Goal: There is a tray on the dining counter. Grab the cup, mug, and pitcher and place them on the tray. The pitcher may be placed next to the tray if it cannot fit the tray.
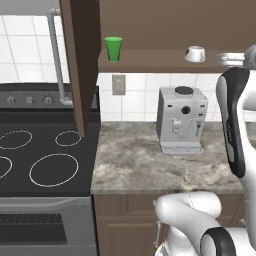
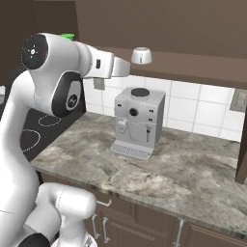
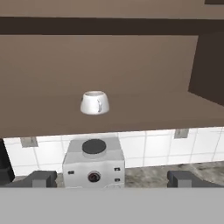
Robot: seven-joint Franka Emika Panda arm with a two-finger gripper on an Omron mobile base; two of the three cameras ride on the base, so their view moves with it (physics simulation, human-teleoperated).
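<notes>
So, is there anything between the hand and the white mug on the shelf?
Nothing visible. The open hand points at the mug with free space between them. The coffee machine stands lower, under the shelf, out of the direct line.

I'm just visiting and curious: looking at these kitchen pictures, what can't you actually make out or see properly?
- The cup: in the right base view the arm covers all but its green rim.
- The mug: its inside is mostly hidden in the hand view, seen from just above the rim.
- The gripper: open, with nothing between its fingers; in the left base view the right edge cuts it off.
- The stove: cut by the left edge in the left base view.
</notes>
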